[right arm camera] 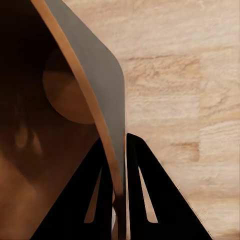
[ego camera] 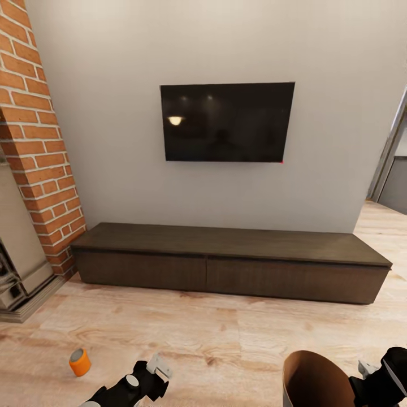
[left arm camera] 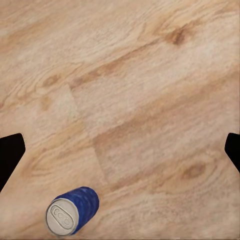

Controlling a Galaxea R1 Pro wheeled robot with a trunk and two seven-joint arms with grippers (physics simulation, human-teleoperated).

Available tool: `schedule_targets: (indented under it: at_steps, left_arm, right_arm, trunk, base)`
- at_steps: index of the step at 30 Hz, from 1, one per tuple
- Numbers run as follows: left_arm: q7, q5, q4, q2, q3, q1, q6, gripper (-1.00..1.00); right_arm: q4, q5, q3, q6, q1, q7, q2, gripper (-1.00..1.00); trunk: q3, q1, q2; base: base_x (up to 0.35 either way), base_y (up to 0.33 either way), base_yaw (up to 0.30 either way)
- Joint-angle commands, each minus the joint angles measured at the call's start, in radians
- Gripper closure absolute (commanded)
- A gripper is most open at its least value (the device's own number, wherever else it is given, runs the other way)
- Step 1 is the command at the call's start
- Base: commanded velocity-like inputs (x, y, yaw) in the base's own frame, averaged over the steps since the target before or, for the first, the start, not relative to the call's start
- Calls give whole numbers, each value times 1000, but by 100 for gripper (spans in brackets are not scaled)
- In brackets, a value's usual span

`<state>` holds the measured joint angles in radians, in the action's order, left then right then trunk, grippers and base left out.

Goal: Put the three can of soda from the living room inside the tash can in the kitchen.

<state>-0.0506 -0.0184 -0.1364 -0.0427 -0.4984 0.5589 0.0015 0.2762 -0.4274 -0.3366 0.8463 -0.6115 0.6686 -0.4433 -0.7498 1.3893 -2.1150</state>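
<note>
Holding the pale grey, brown-lined tapered trash bin (ego camera: 314, 380) by its rim with my right end effector (right arm camera: 118, 165): fingers pressed together on the wall, one inside, one outside. Bin sits at my right, above the light wood plank floor (ego camera: 215, 339); I can't tell if its base touches.

Left end effector (left arm camera: 120, 150) is spread wide, dark fingertips (left arm camera: 10, 152) at both edges of the wrist view, nothing between them. Blue-sided soda can with a silver top (left arm camera: 72, 211) stands upright on the floor, off the gap's centre, nearer one fingertip, silver end toward the camera. Long axis points up toward the camera, so I judge a shift is needed before closing.

Orange-sided soda can (ego camera: 79, 362) stands on the floor just left of my left arm. Left arm is nearer to both cans. Third can not located. Long dark-brown low cabinet (ego camera: 232, 260) and black wall TV (ego camera: 227, 121) ahead.
</note>
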Motion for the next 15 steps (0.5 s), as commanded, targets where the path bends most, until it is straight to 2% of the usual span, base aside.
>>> schedule_targets:
  at_steps: [1, 5, 15]
  left_arm:
    - [0, 0, 0, 0, 0, 0, 0, -100]
    - [0, 1, -1, 1, 0, 0, -1, -100]
    - [0, 1, -2, 1, 0, 0, -1, -100]
  right_arm:
    - [0, 18, -6, 7, -1, 6, 0, 100]
    - [0, 18, -6, 7, -1, 6, 1, 100]
    - [0, 18, -6, 7, -1, 6, 1, 100]
  trunk:
    - [0, 0, 0]
    - [0, 0, 0]
    - [0, 0, 0]
  base:
    - [-133, 97, 0]
    - [-62, 92, 0]
    - [-78, 222, 0]
